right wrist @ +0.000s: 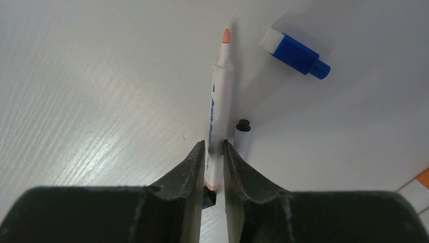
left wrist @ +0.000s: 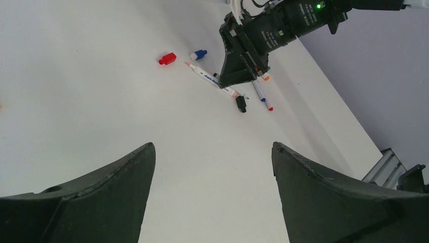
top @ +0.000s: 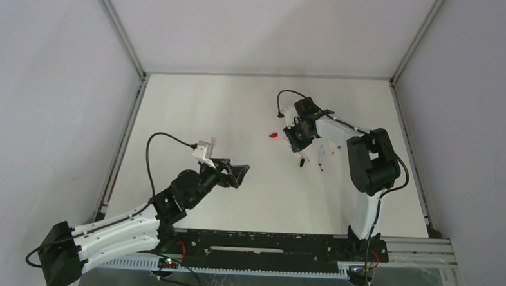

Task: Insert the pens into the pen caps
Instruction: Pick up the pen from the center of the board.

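My right gripper (right wrist: 214, 144) is part open around a white pen with an orange tip (right wrist: 219, 96), lying on the table with its tip pointing away. A blue cap (right wrist: 296, 53) lies just right of that tip. A black-tipped pen (right wrist: 243, 132) lies beside that one. In the left wrist view I see a red cap (left wrist: 167, 58), the blue cap (left wrist: 199, 54), a black cap (left wrist: 241, 104), an orange cap (left wrist: 265, 78) and another pen (left wrist: 262, 95) around the right gripper (left wrist: 238, 68). My left gripper (left wrist: 212, 147) is open and empty, well short of them.
The white table (top: 207, 109) is walled by grey panels with metal rails at left, right and back. The right arm's elbow (top: 372, 161) stands right of the pens (top: 322, 157). The red cap (top: 272, 136) lies left of the right gripper (top: 294, 137).
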{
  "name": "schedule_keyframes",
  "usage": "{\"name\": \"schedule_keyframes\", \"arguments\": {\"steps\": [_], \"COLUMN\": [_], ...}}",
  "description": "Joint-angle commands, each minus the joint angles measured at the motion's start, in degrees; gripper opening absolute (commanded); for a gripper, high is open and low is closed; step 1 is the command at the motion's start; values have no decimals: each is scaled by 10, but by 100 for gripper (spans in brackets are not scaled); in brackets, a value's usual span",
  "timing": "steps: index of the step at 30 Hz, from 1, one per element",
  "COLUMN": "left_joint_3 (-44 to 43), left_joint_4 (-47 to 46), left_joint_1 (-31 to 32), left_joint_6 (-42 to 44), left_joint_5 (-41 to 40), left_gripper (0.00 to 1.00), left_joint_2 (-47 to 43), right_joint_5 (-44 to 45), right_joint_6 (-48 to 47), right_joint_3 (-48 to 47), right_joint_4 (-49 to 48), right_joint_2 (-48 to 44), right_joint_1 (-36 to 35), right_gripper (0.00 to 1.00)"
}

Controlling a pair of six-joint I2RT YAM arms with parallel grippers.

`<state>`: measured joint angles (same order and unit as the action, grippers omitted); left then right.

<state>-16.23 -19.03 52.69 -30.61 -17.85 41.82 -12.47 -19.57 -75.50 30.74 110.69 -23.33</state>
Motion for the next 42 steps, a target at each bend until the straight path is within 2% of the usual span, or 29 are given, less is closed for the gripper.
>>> {"name": "schedule_keyframes", "arguments": {"steps": [1,10,13,17,21,35,42], "left_joint_3": [0,5,13,18,26,72,70], "left_joint_4": [-13,-26,-54,-92,-129,-383,-521], "left_joint_1": [-4,-4,-4,-3,-4,-26,-44], "left_joint_6": [-3,-15,-30,-52,-79,-207,-255], "left_joint_5": [-6,3,14,31,44,106,126], "left_gripper": [88,88,88,88,88,87,87], "left_joint_2": [-4,-3,3,22,40,140,225], "right_joint_5": [3,5,18,18,-10,-316,-464], "right_joint_6": [6,-12,-16,-21,-22,6,-21], "right_joint_3": [-23,-31,-32,-41,-46,-43,-40], "right_joint_4": [11,34,37,55,68,101,136], "right_joint_2": [10,34,38,52,49,-70,-124], "right_joint_1": [2,-8,-18,-25,-23,34,37], "right_gripper": [27,27,24,15,0,0,0]}}
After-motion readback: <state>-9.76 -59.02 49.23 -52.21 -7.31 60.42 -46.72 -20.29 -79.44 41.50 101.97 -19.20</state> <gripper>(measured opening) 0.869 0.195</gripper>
